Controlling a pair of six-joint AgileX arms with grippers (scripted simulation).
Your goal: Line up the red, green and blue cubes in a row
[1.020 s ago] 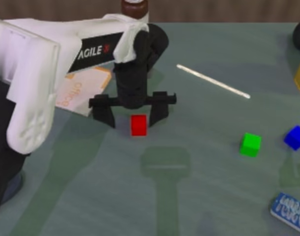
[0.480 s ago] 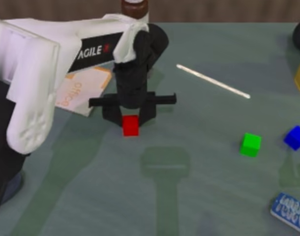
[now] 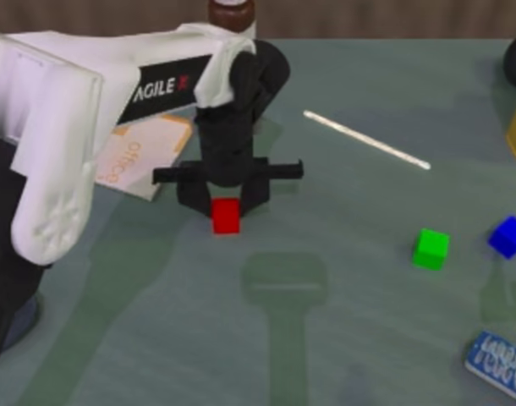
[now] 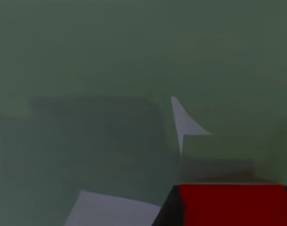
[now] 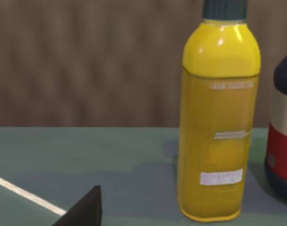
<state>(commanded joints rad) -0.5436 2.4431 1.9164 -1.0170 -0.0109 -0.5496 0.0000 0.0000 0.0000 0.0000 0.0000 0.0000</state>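
The small matte bright red cube [image 3: 225,216] sat clamped between the jaws of the left gripper [image 3: 225,205], well apart from the bright green cube [image 3: 430,249] and deep blue cube [image 3: 508,237] beyond it. Judged from this, a straight, level lift would suit, releasing only once beside the green. The right gripper's state I could not tell.
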